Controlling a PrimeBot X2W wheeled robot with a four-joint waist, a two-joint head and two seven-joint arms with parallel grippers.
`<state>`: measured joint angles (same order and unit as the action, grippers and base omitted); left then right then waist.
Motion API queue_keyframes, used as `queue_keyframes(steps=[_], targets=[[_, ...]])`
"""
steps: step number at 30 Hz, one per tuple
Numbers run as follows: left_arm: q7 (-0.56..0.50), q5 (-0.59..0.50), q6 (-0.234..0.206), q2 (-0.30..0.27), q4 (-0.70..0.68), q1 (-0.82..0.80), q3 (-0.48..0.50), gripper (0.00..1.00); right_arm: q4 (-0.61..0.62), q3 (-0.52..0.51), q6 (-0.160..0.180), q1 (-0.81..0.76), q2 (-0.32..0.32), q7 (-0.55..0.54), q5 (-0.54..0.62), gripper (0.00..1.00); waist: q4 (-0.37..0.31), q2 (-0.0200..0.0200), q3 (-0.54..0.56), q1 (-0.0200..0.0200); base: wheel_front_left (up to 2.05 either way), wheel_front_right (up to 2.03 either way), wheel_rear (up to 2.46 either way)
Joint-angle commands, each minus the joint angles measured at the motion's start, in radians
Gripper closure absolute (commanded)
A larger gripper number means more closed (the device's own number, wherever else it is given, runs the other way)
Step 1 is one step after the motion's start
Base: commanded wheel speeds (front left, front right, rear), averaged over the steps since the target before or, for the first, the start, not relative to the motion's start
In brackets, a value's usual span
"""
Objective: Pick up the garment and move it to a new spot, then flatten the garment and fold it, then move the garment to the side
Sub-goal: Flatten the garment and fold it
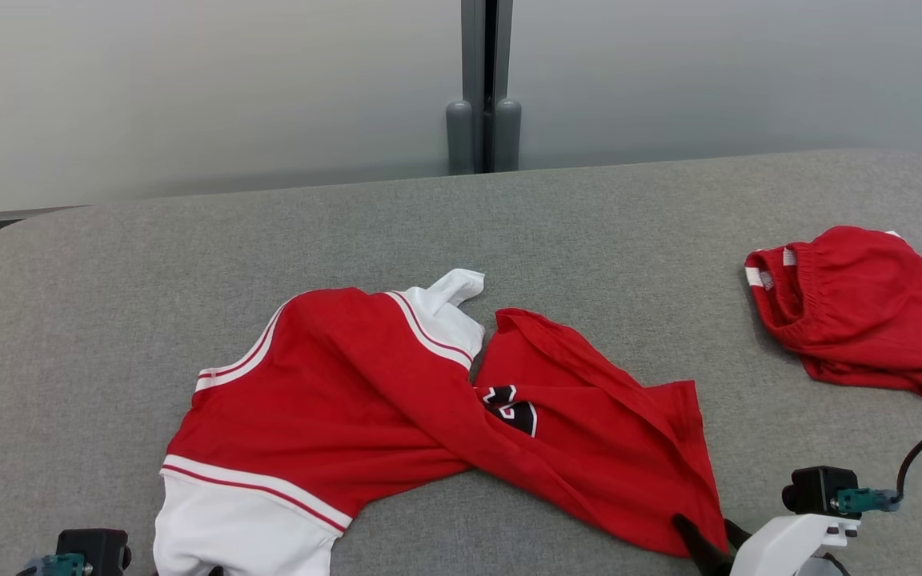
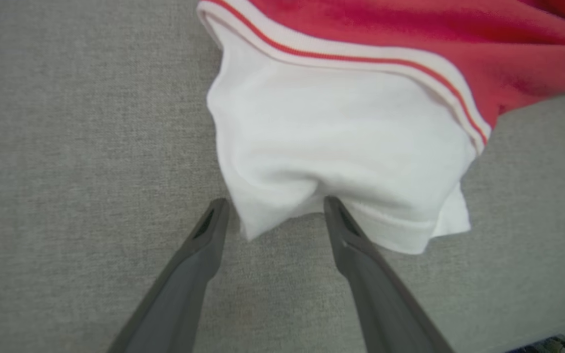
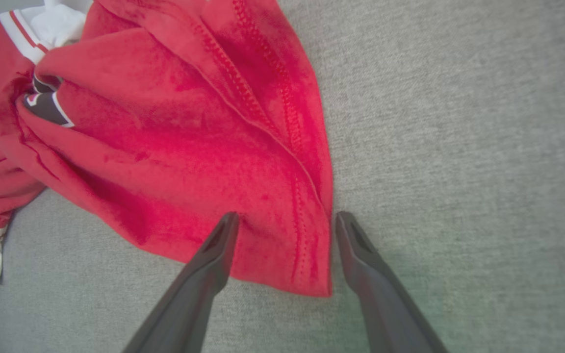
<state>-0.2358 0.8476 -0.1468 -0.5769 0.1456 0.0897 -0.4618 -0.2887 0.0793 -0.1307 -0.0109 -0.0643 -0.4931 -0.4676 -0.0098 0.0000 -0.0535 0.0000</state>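
As the garment is soft, light and limp, pinch its edges: white sleeve sits inside the gaping left claw, red hem corner inside the gaping right claw.

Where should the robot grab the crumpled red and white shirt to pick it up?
Likely by the shirt's two near ends, from the robot's side: the white sleeve edge, lying inside the open left gripper, and the red hem corner inside the open right gripper. Both edges lie loose at the outside, easy to pinch.
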Motion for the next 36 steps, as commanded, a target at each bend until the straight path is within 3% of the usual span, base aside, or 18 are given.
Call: queue_keyframes(steps=[1,10,11,12,13,14,15,25,30,36], targets=[[0.007,0.003,0.013,0.004,0.016,-0.025,0.0,0.0,-0.013,0.006,0.0,0.011,0.002,-0.007,-0.007,0.0,0.0,0.0,-0.005,0.0,0.0,0.0,0.0],[0.035,0.009,0.076,0.03,0.104,-0.078,-0.013,0.0,-0.049,0.013,0.0,0.02,0.008,-0.028,-0.005,0.0,0.01,0.0,-0.022,0.0,0.0,0.0,0.0],[0.03,0.015,0.09,0.04,0.119,-0.086,-0.022,0.29,-0.053,0.023,0.0,0.023,0.01,-0.032,-0.012,0.25,0.011,0.0,-0.024,0.0,0.0,0.0,0.0],[0.03,0.015,0.09,0.04,0.119,-0.086,-0.022,0.29,-0.053,0.023,0.0,0.023,0.01,-0.032,-0.012,0.25,0.011,0.0,-0.024,0.0,0.0,0.0,0.0],[0.031,0.016,0.098,0.043,0.125,-0.089,-0.024,0.58,-0.055,0.027,0.0,0.023,0.01,-0.034,-0.017,0.56,0.011,0.0,-0.025,0.0,0.0,0.0,0.0],[0.033,0.015,0.101,0.044,0.13,-0.093,-0.026,1.0,-0.054,0.032,0.0,0.023,0.011,-0.035,-0.021,0.69,0.011,0.0,-0.025,0.0,0.0,0.0,0.0],[0.032,0.016,0.106,0.043,0.133,-0.096,-0.027,1.0,-0.052,0.037,0.0,0.024,0.011,-0.033,-0.024,1.0,0.011,0.0,-0.025,0.0,0.0,0.0,0.0],[0.045,0.028,0.092,0.015,0.06,-0.054,-0.008,1.0,0.017,0.073,0.0,0.029,-0.014,0.056,-0.123,1.0,0.011,0.0,-0.002,0.0,0.0,0.0,0.0],[0.047,0.037,0.076,-0.023,-0.067,-0.047,0.022,1.0,0.089,0.083,0.0,0.033,-0.039,0.108,-0.202,1.0,0.012,0.0,0.0,0.0,0.0,0.0,0.0],[0.026,0.005,0.072,-0.084,-0.22,-0.146,0.065,1.0,0.166,0.107,0.0,0.124,-0.068,0.174,-0.288,1.0,0.002,0.0,-0.064,0.0,0.0,0.0,0.0]])
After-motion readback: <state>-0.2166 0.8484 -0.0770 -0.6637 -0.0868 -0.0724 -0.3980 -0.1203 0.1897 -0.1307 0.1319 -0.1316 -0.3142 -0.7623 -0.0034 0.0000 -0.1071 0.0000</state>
